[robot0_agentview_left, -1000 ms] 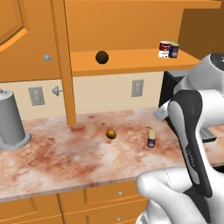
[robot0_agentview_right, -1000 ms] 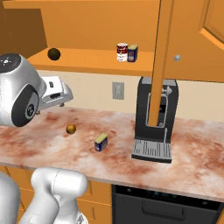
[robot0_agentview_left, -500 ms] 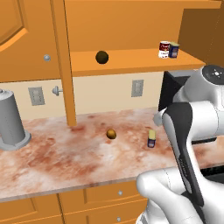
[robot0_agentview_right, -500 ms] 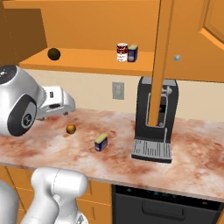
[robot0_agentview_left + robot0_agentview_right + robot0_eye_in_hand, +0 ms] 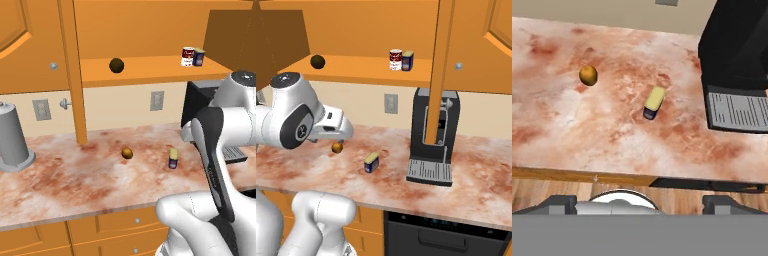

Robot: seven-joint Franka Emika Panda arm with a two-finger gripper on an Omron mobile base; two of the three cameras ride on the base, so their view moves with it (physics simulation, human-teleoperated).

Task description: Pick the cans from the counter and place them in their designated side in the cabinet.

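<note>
Reaching for the last blue can (image 5: 653,102) standing on the marbled counter (image 5: 572,130) near the coffee machine (image 5: 737,55), the gripper (image 5: 639,204) hangs above with fingers spread wide and should drop straight over it.

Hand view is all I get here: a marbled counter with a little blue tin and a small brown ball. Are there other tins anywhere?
Observer: Yes. Two more cans, one red-and-white and one dark blue, stand side by side on the cabinet shelf above the counter.
Operator: Anything else on that shelf?
Observer: A dark ball sits well to the left of them.
Operator: The black thing on my right, what is it?
Observer: A tall black machine with a grey tray, standing under an open cabinet door.
Operator: Is my blue tin upright?
Observer: From the base views the blue tin looks to be standing near the small brown ball, apart from it.
</note>
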